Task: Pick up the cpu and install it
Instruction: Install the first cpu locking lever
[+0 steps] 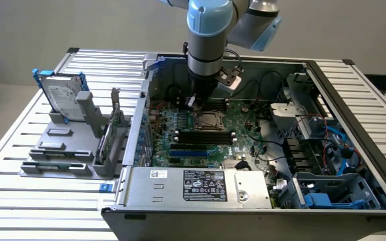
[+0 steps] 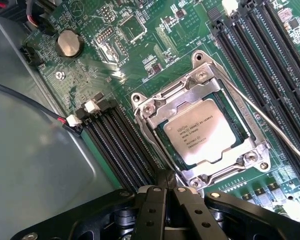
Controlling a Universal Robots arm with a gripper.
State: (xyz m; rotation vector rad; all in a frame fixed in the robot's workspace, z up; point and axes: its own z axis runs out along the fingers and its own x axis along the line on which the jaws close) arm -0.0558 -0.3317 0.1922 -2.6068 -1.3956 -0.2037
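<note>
**CPU Seated, Gripper Empty**

We find the cpu (image 2: pixel 202 134) lying flat in the socket (image 2: pixel 150 107) near the middle of the motherboard (image 2: pixel 80 80), between two banks of memory slots (image 2: pixel 125 145). The gripper (image 2: pixel 166 176) hangs just beside the socket's edge, its fingers (image 2: pixel 161 184) pressed together and holding nothing.

UR arm (image 1: pixel 203 57): grey metal tube, lt-blue joint caps (image 1: pixel 210 15), black cable (image 1: pixel 237 61) nr wrist; gripper (image 2: pixel 166 179) black, silver screws (image 2: pixel 181 189).
</note>
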